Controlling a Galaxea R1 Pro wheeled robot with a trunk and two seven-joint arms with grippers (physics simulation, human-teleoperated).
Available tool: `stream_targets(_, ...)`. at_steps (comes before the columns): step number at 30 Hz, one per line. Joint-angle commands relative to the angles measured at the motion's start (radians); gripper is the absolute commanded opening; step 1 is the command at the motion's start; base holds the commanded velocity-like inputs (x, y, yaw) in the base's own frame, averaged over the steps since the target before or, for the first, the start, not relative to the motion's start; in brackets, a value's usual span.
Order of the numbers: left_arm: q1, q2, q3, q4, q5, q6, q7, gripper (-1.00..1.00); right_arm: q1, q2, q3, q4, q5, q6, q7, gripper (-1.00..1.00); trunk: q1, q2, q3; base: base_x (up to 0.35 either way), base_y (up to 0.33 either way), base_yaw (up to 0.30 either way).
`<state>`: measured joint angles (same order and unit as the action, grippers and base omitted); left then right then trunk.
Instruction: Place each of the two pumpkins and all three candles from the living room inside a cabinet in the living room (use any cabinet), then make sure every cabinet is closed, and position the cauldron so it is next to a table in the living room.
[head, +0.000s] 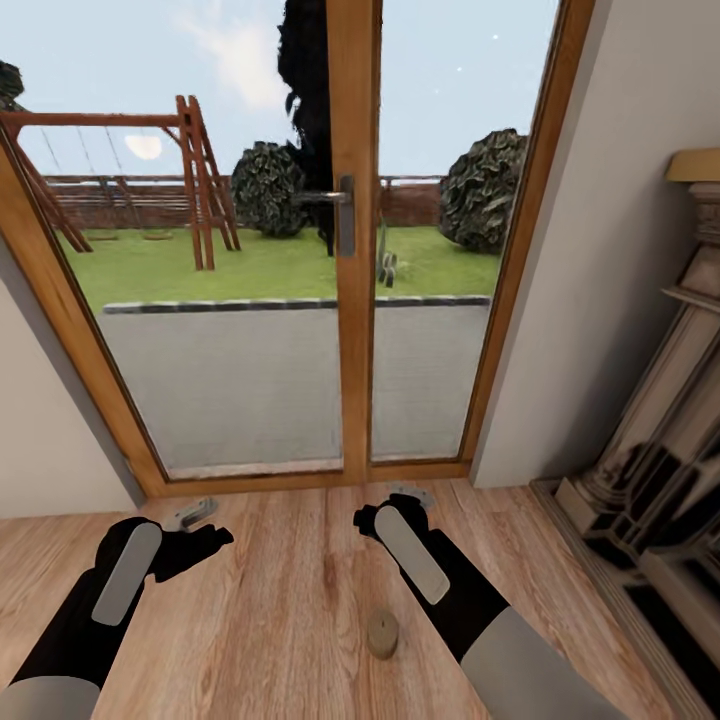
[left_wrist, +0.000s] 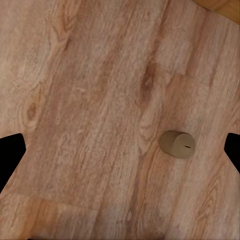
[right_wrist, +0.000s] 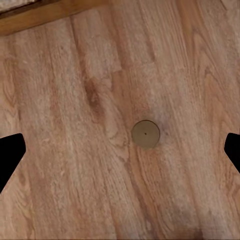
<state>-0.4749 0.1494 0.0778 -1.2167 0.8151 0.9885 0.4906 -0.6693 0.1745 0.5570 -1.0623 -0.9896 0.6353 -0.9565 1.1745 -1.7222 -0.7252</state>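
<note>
Candle (head: 382, 634) upright on floor (head: 280, 600); wick visible from right wrist.

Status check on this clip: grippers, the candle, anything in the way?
Left gripper open, empty, above floor. Right gripper open, empty. One candle upright on the plank floor, between the arms, nearer the right. Nothing obstructing it; glass door ahead.

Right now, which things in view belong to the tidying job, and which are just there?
Belongs to the job:
- candle standing on the floor
- left gripper, right gripper, both open

Just there:
- glass garden door
- fireplace
</note>
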Motion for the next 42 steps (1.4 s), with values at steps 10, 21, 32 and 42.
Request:
stream_targets(10, -0.001, -0.002, -0.001, -0.001, 0.010, 0.002, 0.009, 1.00, -0.001, 0.000, -0.002, -0.083, -0.014, 0.007, -0.008, 1.00, 0.038, -0.071, -0.032, 0.000, 0.000, 0.000)
stream_targets(21, -0.001, -0.001, -0.001, -0.001, 0.010, 0.004, 0.009, 1.00, -0.001, 0.000, -0.001, -0.085, -0.011, 0.008, -0.012, 1.00, 0.081, -0.148, -0.067, 0.000, 0.000, 0.000)
stream_targets(32, -0.001, 0.000, 0.000, -0.001, 0.010, 0.004, 0.009, 1.00, -0.001, 0.000, 0.000, -0.090, -0.011, 0.006, -0.005, 1.00, 0.123, -0.225, -0.101, 0.000, 0.000, 0.000)
stream_targets(42, -0.002, 0.031, -0.001, -0.014, 0.135, 0.005, 0.011, 1.00, 0.000, -0.011, -0.001, -0.084, -0.014, 0.008, 0.056, 1.00, 0.161, -0.295, -0.133, 0.000, 0.000, 0.000)
